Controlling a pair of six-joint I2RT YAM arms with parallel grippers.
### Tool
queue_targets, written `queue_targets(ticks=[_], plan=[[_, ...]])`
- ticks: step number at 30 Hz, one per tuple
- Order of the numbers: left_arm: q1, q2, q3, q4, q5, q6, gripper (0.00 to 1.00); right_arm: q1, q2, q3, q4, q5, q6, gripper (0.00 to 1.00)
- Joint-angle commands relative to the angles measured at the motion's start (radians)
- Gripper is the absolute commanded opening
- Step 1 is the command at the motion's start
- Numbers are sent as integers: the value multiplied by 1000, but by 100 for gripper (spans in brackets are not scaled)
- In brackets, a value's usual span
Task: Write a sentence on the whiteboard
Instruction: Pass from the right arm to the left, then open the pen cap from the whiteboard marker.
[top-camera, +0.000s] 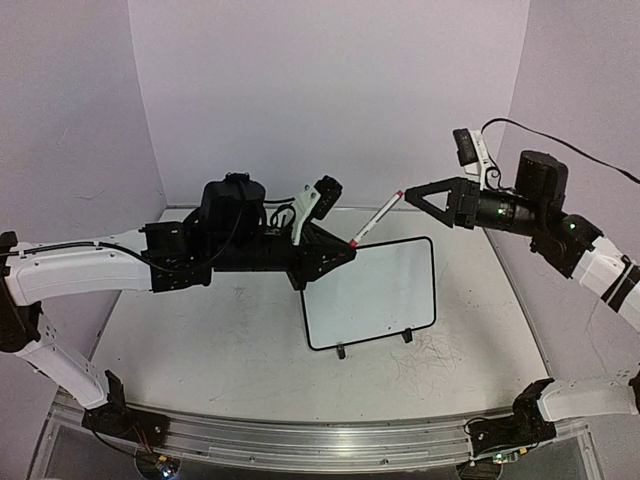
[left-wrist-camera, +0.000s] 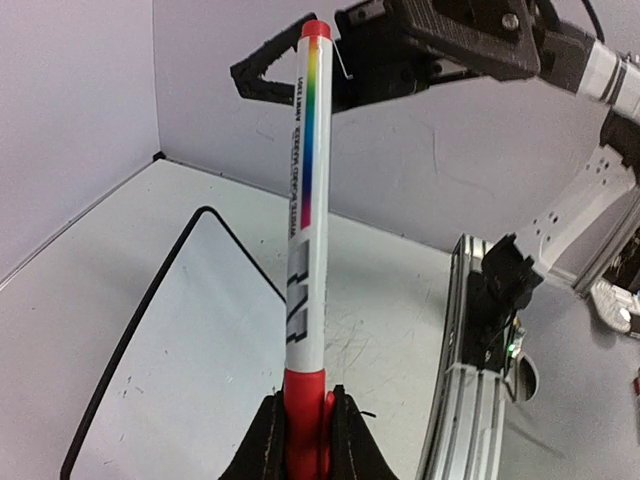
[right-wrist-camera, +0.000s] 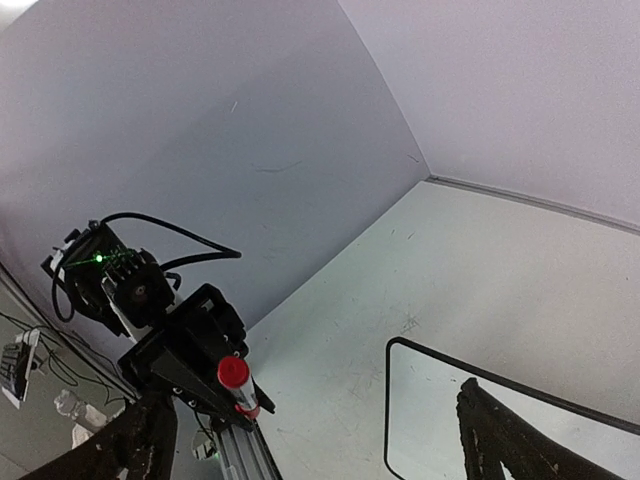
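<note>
Whiteboard (top-camera: 375, 290) lies on the bench (top-camera: 220, 340) beneath the left claw (left-wrist-camera: 303, 415), clamped on a marker (left-wrist-camera: 305, 200); the right claw (top-camera: 412, 196) gapes wide beside the marker's far end.

Tiny black print along the marker (left-wrist-camera: 304, 250) barrel, probably too blurred to read.

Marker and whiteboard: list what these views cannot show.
- Top view: upper left corner of the whiteboard is hidden behind the left jaws.
- Left wrist: lower end of the marker is buried between the jaws; its print is too blurred to read.
- Right wrist: whiteboard cut off by the bottom edge; marker seen only end-on.
</note>
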Motion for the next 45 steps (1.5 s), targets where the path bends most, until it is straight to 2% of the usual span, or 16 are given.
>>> queue_targets(ticks=[1,5,11,17,25,32,34,39,41,45], plan=[[4,10,78,-148,-35,131,0,4,33,76,-100,-110,-92,97],[4,10,75,-166,-27,159,0,28,108,143,-214,-113,-149,86],[4,19,77,-200,2,169,0,108,193,183,-245,-116,-158,70],[4,15,66,-215,15,172,0,140,251,194,-273,-142,-185,50],[4,8,57,-231,36,162,0,155,295,184,-326,-193,-243,40],[2,16,57,-249,80,170,0,155,301,177,-349,-264,-276,28],[2,21,62,-267,94,174,0,155,308,180,-374,-279,-296,27],[2,35,73,-308,97,182,0,155,333,193,-461,-275,-357,37],[2,34,71,-311,102,178,0,155,342,197,-488,-273,-377,36],[2,38,72,-317,109,175,0,155,354,198,-513,-279,-394,28]])
